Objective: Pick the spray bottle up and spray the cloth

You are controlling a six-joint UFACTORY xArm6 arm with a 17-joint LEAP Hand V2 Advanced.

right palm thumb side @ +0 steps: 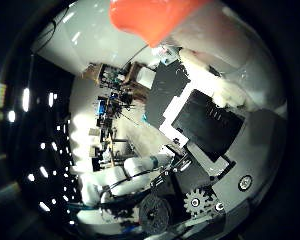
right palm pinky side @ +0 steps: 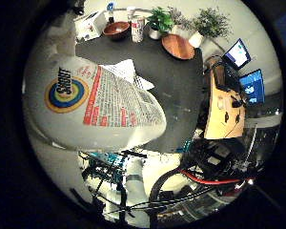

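A white spray bottle (right palm pinky side: 91, 100) with a colourful label fills much of the little finger side view, close to the palm and raised above the dark table (right palm pinky side: 176, 81). Its orange-red trigger head (right palm thumb side: 150, 20) shows in the thumb side view. My hand (right palm thumb side: 205, 125) of white and black parts is curled beside the trigger head, with a white fingertip (right palm thumb side: 228, 92) next to the bottle. A white cloth (right palm pinky side: 124, 70) lies on the table, partly hidden behind the bottle.
At the table's far end stand a brown bowl (right palm pinky side: 115, 30), a can (right palm pinky side: 137, 29), a white box (right palm pinky side: 88, 26), a wooden dish (right palm pinky side: 178, 46) and two potted plants (right palm pinky side: 162, 19). A wooden desk (right palm pinky side: 222, 113) with screens (right palm pinky side: 250, 84) stands beside the table.
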